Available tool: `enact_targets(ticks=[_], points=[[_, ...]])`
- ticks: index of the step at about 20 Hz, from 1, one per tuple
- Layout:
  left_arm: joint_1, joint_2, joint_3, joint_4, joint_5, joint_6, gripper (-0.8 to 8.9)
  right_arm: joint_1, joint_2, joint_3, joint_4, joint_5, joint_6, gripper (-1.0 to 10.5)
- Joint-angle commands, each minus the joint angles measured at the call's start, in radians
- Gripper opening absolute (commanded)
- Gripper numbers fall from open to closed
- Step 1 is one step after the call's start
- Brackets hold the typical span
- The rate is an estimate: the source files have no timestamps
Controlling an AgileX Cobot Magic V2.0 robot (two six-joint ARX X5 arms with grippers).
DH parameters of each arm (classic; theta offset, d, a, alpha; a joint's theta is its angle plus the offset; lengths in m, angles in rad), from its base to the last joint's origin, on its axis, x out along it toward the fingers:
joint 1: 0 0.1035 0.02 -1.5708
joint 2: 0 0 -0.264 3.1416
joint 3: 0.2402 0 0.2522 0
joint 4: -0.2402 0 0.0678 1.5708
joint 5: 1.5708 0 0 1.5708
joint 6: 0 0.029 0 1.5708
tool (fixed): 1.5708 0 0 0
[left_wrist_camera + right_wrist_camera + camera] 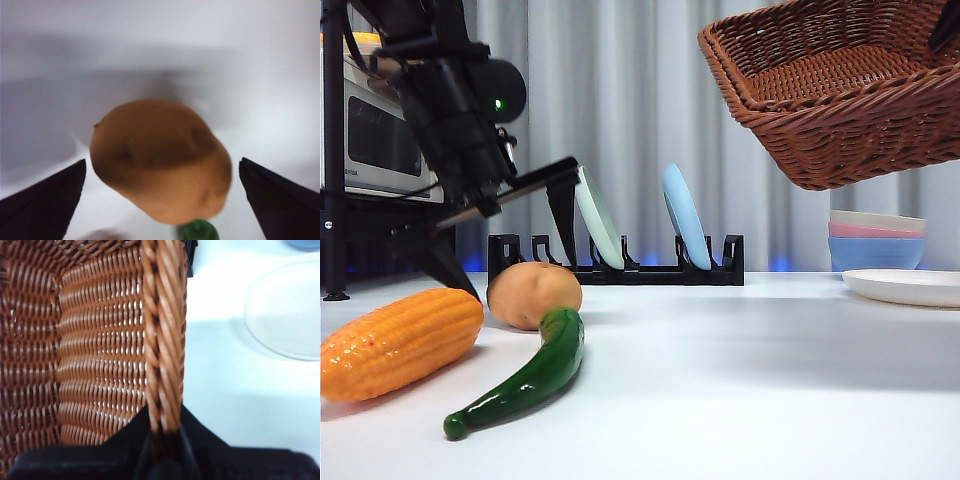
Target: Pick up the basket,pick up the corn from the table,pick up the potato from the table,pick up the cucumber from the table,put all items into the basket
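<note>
My left gripper is low over the white table at the left, open, its jaws on either side of the tan potato without touching it. The left wrist view shows the potato midway between the two black jaws, with the cucumber's green end against it. The dark green cucumber lies in front of the potato, and the orange corn lies to their left. My right gripper is shut on the braided rim of the brown wicker basket, holding the basket tilted in the air at the upper right.
A black dish rack with a pale green and a blue plate stands at the back. Stacked pastel bowls and a white plate sit at the right, below the basket. A grey appliance stands behind the left arm.
</note>
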Motion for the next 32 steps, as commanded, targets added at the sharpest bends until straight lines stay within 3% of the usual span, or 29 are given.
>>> enact_targets(ticks=[1,3,5,6,10,13,15,22,25,30,32], points=[[-0.004,0.025,-0.002,0.021,-0.015,-0.019,5.32,0.0,-0.005,0.001,0.01,-0.007,-0.001,-0.1],[-0.004,0.026,-0.002,0.067,-0.018,-0.024,5.15,0.0,-0.005,0.001,0.008,-0.006,-0.001,-0.1],[-0.004,0.026,-0.002,0.08,-0.015,-0.022,3.42,0.0,-0.005,0.001,0.008,-0.006,-0.001,-0.1],[-0.004,0.026,-0.002,0.083,-0.015,-0.005,3.07,0.0,-0.005,0.001,0.008,-0.006,-0.001,-0.1],[-0.004,0.026,-0.002,0.083,-0.016,0.025,1.81,0.0,-0.005,0.001,0.008,-0.006,-0.001,-0.1],[-0.004,0.026,-0.002,0.078,-0.028,0.05,1.45,0.0,-0.005,0.001,0.008,-0.006,0.0,-0.1],[-0.004,0.026,-0.002,0.082,-0.037,0.089,-0.2,0.0,-0.005,0.001,0.008,-0.005,0.0,-0.1],[0.011,-0.051,0.109,0.061,-0.002,0.212,-0.08,0.003,0.06,0.001,0.041,-0.011,0.016,-0.1],[-0.018,-0.164,0.209,0.041,0.018,0.226,-0.08,0.022,0.166,0.001,0.101,-0.075,0.043,-0.1],[-0.186,-0.326,0.247,0.052,0.009,0.274,-0.08,0.075,0.328,0.001,0.249,-0.108,0.124,-0.1],[-0.282,-0.33,0.247,0.024,-0.058,0.311,-0.08,0.087,0.366,0.001,0.282,-0.151,0.151,-0.1]])
